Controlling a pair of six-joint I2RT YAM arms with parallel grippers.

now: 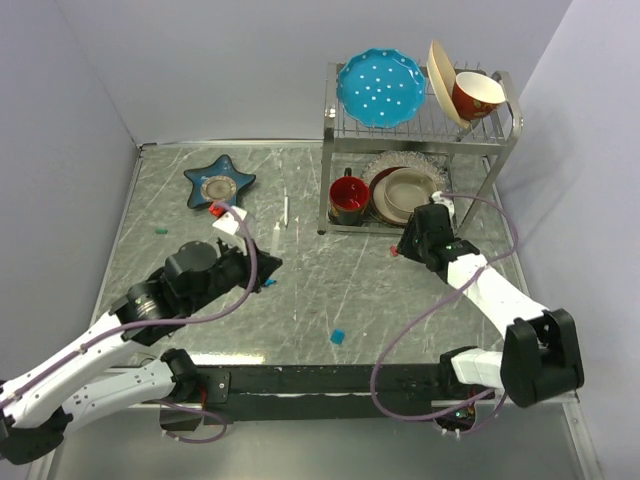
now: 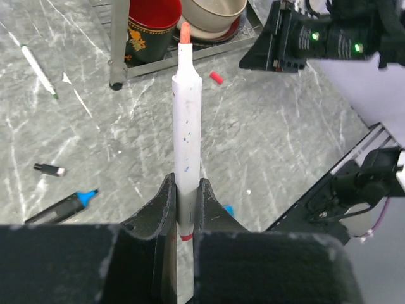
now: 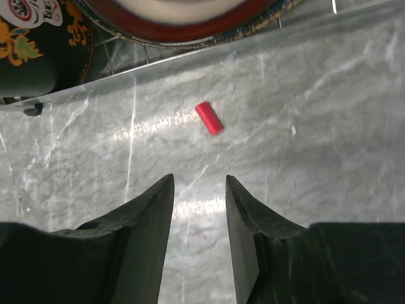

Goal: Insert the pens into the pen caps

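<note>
Clamping the white pen (image 2: 187, 114) low on its barrel, our left tool (image 2: 188, 190) is closed tight on it; the pen sticks straight out ahead of the fingers, above the surface (image 1: 400, 310), its salmon-red tip aimed toward the rack (image 2: 116, 44) and the red mug (image 2: 150, 25) under it.

We see our right tool (image 3: 199, 183) with its fingers apart and nothing between them; it hangs over the surface in front of the rack. A red cap (image 3: 209, 118) lies flat on the surface just ahead of that gap, roughly in line with it and touching neither finger; from the left wrist view the same cap sits near the white pen's tip, between the rack and the right tool.

To the left of our left tool a marker (image 2: 63, 206), black with a blue end, lies on the surface; a black cap (image 2: 49, 169) lies just beyond it, apart from it. A thin pen (image 2: 38, 69) lies farther off, left of the rack's leg, on its own. A blue cap (image 1: 338, 336) lies alone on the surface between the two arms, toward the near edge; we cannot tell which way its opening faces. A star dish (image 1: 219, 180) sits at the far left, well apart from both tools.
</note>
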